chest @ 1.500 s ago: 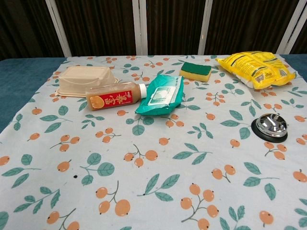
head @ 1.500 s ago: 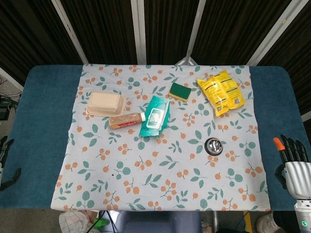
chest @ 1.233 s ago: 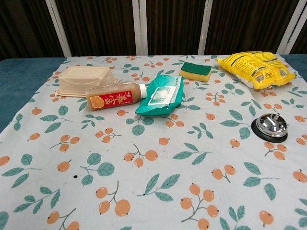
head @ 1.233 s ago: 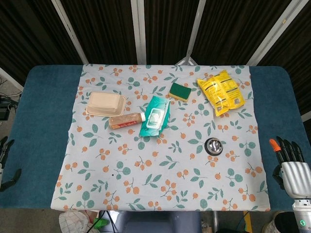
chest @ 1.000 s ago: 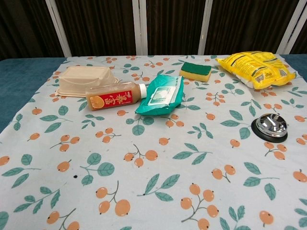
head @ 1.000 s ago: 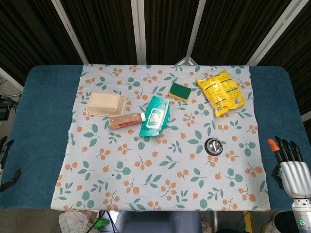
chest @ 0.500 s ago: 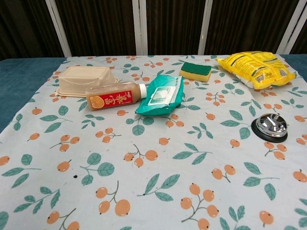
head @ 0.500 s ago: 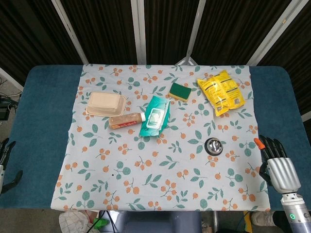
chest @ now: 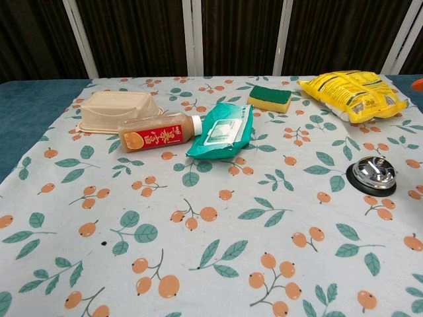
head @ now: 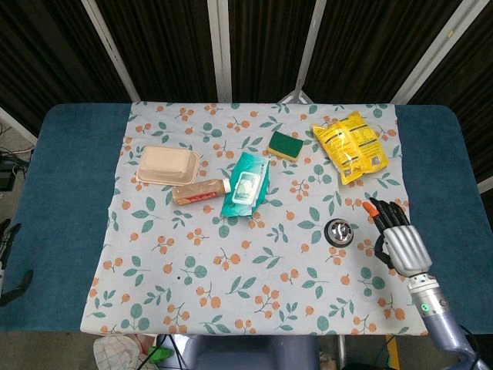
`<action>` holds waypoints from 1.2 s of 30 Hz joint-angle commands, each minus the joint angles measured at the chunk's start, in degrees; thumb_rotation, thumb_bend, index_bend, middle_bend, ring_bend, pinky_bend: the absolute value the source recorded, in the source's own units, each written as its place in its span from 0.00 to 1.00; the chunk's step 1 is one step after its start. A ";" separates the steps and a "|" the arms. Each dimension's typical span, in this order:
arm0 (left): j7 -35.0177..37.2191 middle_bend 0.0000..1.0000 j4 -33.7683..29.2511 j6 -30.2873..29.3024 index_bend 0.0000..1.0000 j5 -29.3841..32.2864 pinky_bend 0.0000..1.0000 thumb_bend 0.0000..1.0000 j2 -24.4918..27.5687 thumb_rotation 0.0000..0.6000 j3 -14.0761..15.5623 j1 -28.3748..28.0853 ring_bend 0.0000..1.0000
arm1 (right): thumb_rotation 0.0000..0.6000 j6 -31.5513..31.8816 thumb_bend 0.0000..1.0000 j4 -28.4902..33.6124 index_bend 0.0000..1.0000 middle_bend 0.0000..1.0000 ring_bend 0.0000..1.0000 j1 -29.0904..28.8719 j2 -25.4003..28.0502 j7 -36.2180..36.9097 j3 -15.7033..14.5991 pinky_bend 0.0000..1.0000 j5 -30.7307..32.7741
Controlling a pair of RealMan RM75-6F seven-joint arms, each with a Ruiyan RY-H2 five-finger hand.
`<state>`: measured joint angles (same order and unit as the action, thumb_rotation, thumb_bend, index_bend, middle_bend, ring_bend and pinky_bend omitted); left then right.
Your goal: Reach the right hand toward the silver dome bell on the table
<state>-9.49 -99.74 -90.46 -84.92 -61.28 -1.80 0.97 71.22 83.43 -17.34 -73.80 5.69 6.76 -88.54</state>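
The silver dome bell (head: 339, 231) on its black base sits on the floral cloth, right of centre; the chest view shows the bell (chest: 373, 174) near the right edge. My right hand (head: 394, 231) hovers just right of the bell, fingers spread and empty, a small gap between them. Only an orange fingertip (chest: 418, 83) of it shows in the chest view. My left hand (head: 9, 258) hangs off the table's left edge, mostly out of frame.
A yellow snack bag (head: 350, 146) lies behind the bell. A green sponge (head: 284, 146), a teal wipes pack (head: 245, 184), a drink bottle (head: 202, 191) and a beige lidded box (head: 167, 165) lie further left. Blue table (head: 62, 193) borders the cloth.
My right hand has moved left and forward from the table's right edge onto the cloth, ending close beside the bell. The objects and the left hand have stayed put.
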 commanded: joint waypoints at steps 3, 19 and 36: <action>-0.17 0.00 0.20 0.41 0.04 0.86 0.07 0.47 0.04 1.00 -0.37 -0.17 0.00 | 1.00 -4.72 1.00 -3.54 0.00 0.00 0.00 -3.61 -4.75 -1.26 1.24 0.00 2.39; -1.31 0.00 0.37 2.28 0.04 3.74 0.07 0.47 -0.34 1.00 -1.37 -1.08 0.00 | 1.00 -11.02 1.00 -15.14 0.00 0.00 0.00 -8.82 -15.36 0.46 1.21 0.00 5.19; -3.20 0.00 0.15 3.79 0.04 4.95 0.07 0.47 -0.97 1.00 -1.36 -1.83 0.00 | 1.00 -12.27 1.00 -21.63 0.00 0.00 0.00 -10.27 -20.76 3.42 -0.78 0.00 4.82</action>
<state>-12.68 -99.58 -86.68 -79.98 -62.24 -3.16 -0.85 59.18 62.14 -27.44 -94.24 9.12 6.15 -83.72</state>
